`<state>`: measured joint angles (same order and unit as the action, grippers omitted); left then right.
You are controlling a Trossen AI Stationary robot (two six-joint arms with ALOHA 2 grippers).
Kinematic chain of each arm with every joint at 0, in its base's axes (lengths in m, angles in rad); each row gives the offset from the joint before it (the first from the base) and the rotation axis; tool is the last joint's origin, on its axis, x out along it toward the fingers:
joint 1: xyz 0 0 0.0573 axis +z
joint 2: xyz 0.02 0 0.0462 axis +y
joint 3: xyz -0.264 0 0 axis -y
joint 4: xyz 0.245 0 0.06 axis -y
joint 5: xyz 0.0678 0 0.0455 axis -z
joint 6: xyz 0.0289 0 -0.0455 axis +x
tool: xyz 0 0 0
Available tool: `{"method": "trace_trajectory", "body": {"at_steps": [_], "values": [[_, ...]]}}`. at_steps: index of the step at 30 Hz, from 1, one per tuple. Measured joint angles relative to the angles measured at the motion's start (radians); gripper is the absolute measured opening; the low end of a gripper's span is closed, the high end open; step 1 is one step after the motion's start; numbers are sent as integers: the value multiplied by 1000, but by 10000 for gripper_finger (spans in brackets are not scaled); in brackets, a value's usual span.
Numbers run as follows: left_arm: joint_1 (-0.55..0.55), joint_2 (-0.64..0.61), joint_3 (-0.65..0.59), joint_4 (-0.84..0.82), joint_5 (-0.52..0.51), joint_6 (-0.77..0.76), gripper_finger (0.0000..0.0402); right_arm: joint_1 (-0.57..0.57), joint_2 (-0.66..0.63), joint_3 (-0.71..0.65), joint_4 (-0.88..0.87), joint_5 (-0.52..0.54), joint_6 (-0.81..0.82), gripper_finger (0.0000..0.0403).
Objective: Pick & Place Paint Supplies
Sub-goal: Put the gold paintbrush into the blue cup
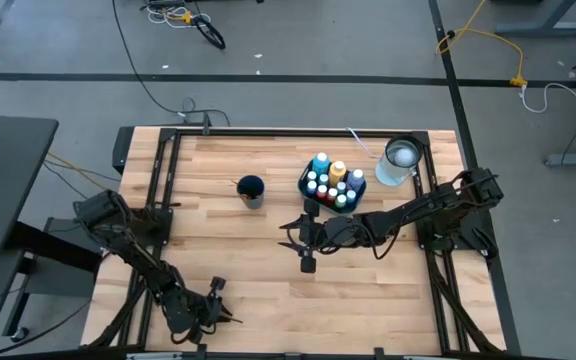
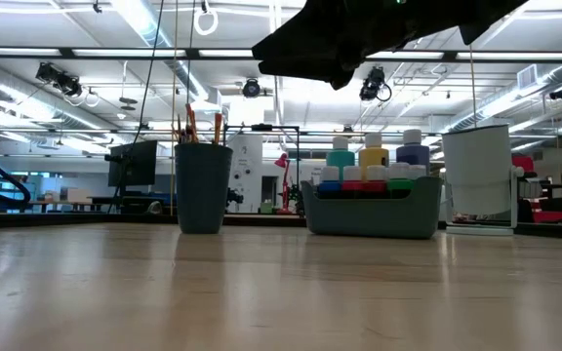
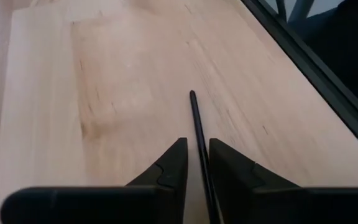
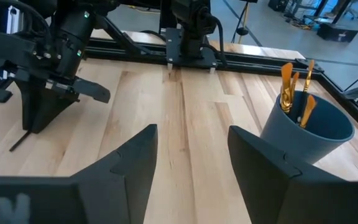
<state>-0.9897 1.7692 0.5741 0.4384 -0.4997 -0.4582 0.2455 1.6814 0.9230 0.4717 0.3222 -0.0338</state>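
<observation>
Left gripper [image 3: 196, 163] at table's 7 o'clock corner, fingers narrowed either side of thin dark paintbrush [image 3: 197, 127] lying flat on wood; firm grip not confirmed
Close fully, keep handle centred, lift level
Destination, by judgement: grey cup [image 1: 251, 190] at 12 o'clock from brush
Right gripper [image 4: 191, 163] half open, empty, mid-table

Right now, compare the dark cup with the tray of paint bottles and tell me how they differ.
The dark cup is round, tall and narrow; the tray is low and wide. The cup holds paintbrushes standing upright, their tips above its rim; the tray holds white-capped paint bottles packed together. The cup stands alone mid-table; the tray sits close beside a clear container. Both are dark grey, open-topped and upright on the wooden table.
</observation>
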Motion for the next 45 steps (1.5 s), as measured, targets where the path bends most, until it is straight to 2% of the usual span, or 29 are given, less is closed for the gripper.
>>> {"method": "trace_trajectory", "body": {"at_steps": [5, 10, 15, 18, 23, 30, 34, 39, 45], "values": [[0, -2, 0, -21, 4, -15, 57, 0, 0, 0, -1, 0, 4, 201], [12, -3, 1, -63, -45, 23, 42, 0, 0, 0, 0, -1, 5, 201], [81, -5, -17, -90, -106, 49, 10, 0, 0, 0, 0, -1, 7, 201], [139, -4, -41, -68, -125, 53, 8, 0, 0, 0, 0, -2, 7, 201], [248, -4, -56, -39, -95, 59, 6, 0, 0, 0, 0, -2, 7, 201], [348, 1, -59, 92, -4, 213, 10, 0, 0, 0, -1, -3, 30, 201], [389, 1, -59, 103, 27, 222, 6, 0, 0, 0, -43, -73, 81, 201], [418, 4, -61, 146, 31, 268, 8, 15, 68, 0, -37, -141, 131, 201], [422, 3, -60, 255, 24, 349, 10, 20, 169, -1, 1, -119, 149, 201]]}}
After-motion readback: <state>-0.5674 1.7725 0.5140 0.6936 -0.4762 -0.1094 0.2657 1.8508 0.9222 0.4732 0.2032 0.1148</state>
